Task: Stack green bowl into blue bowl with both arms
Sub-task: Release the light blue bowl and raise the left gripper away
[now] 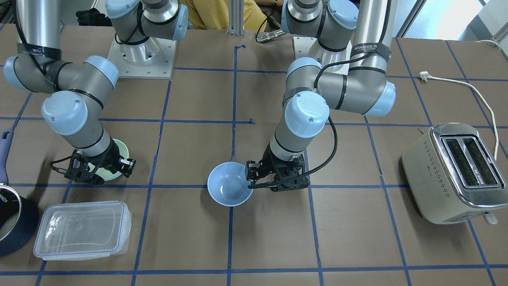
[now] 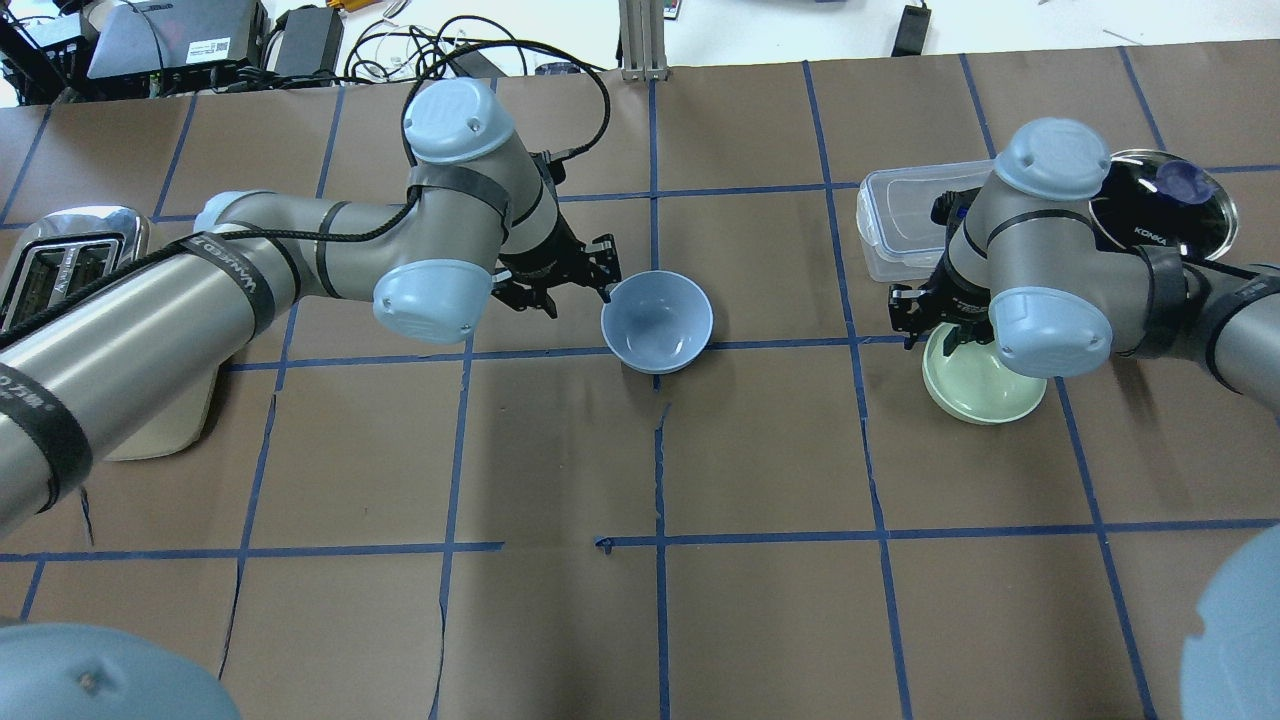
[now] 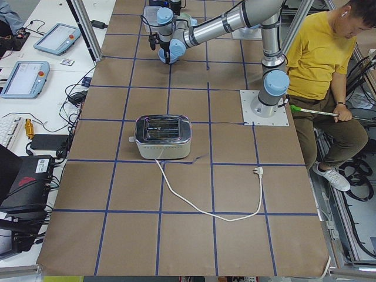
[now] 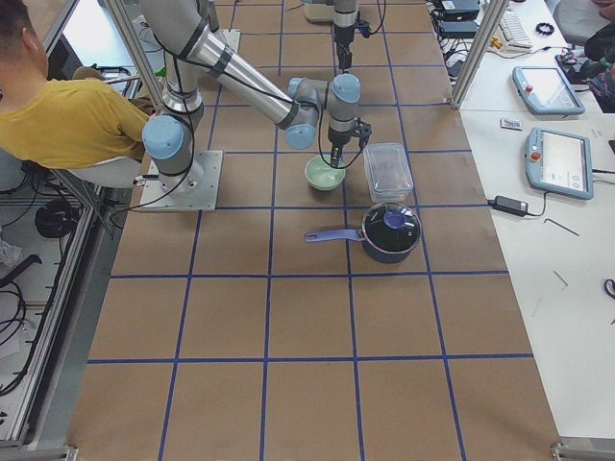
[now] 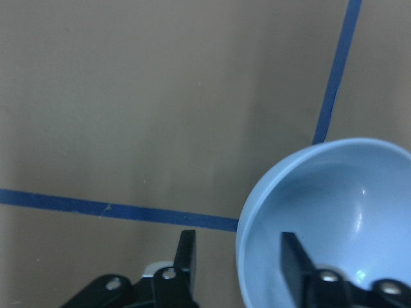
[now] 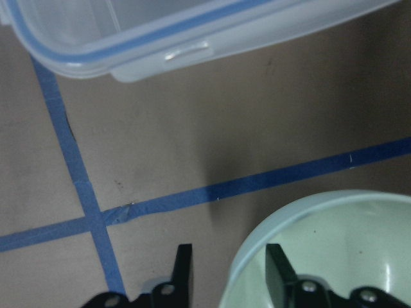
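Observation:
The blue bowl [image 1: 229, 184] [image 2: 657, 320] stands upright near the table's middle. My left gripper [image 2: 605, 290] [image 5: 237, 256] is open and above its rim, one finger over the bowl [image 5: 334, 218] and one outside, neither touching. The green bowl [image 2: 980, 385] [image 4: 324, 174] stands upright on the table to my right, partly hidden under my right wrist. My right gripper [image 2: 940, 330] [image 6: 228, 269] is open and straddles its rim [image 6: 334, 256], with small gaps on both sides.
A clear lidded container [image 1: 81, 228] [image 2: 905, 215] lies just beyond the green bowl. A dark blue saucepan [image 1: 12, 222] [image 2: 1165, 205] stands beside it. A toaster [image 1: 456, 171] with a loose cord [image 1: 468, 85] sits at my far left. A person in yellow [image 3: 317, 53] sits behind the bases.

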